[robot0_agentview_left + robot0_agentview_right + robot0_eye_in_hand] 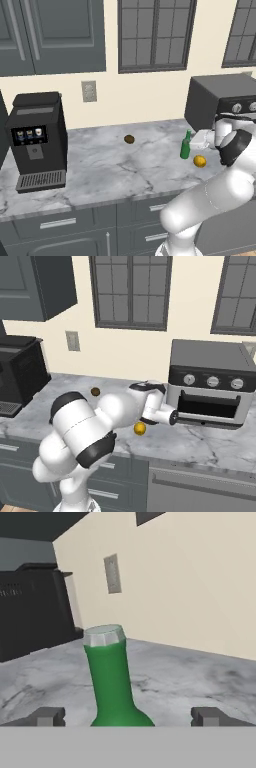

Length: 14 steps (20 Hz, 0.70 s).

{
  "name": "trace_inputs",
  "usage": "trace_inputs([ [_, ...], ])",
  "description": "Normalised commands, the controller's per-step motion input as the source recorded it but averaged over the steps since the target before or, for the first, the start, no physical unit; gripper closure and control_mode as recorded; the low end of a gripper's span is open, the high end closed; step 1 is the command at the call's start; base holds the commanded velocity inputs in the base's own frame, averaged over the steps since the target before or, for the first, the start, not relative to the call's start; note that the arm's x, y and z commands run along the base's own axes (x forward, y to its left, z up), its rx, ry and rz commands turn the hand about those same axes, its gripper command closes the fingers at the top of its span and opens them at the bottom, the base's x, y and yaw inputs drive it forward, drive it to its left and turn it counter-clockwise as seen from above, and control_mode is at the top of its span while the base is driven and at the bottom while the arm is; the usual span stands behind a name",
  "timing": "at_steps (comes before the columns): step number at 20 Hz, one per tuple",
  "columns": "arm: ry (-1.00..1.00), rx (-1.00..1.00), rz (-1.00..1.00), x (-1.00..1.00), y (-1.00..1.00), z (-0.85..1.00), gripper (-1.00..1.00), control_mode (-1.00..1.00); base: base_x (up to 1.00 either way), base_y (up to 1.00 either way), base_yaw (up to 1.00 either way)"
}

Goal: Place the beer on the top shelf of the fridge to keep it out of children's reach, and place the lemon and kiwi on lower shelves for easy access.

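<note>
The beer (186,146) is a green bottle standing upright on the marble counter (100,167), just left of the toaster oven. In the hand view its neck and silver cap (104,635) rise between my fingertips (48,716), with wide gaps on both sides. My gripper (193,142) is open and level with the bottle, coming at it from the right. The lemon (200,161) lies on the counter just right of and in front of the bottle, and it also shows in the right base view (140,428). The kiwi (129,139) rests farther left, near the wall. The fridge and its shelves are out of view.
A grey toaster oven (210,381) with knobs stands close behind the hand at the right. A black coffee machine (37,140) stands at the counter's left end. Drawers (65,222) run below the counter edge, and upper cabinets (50,35) hang at the left.
</note>
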Motion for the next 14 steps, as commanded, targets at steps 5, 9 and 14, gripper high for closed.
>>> trace_inputs([
  [5, -0.01, 0.0, 0.05, 0.0, 0.22, 0.0, -1.0, -1.0, 0.0, 0.0, 0.0],
  [9, 0.0, 0.0, 0.05, 0.0, 0.2, 0.0, -1.0, -1.0, 0.0, 0.0, 0.0],
  [14, 0.0, 0.0, 0.01, 0.06, 0.04, 0.0, 1.0, -1.0, 0.0, 0.0, 0.0],
])
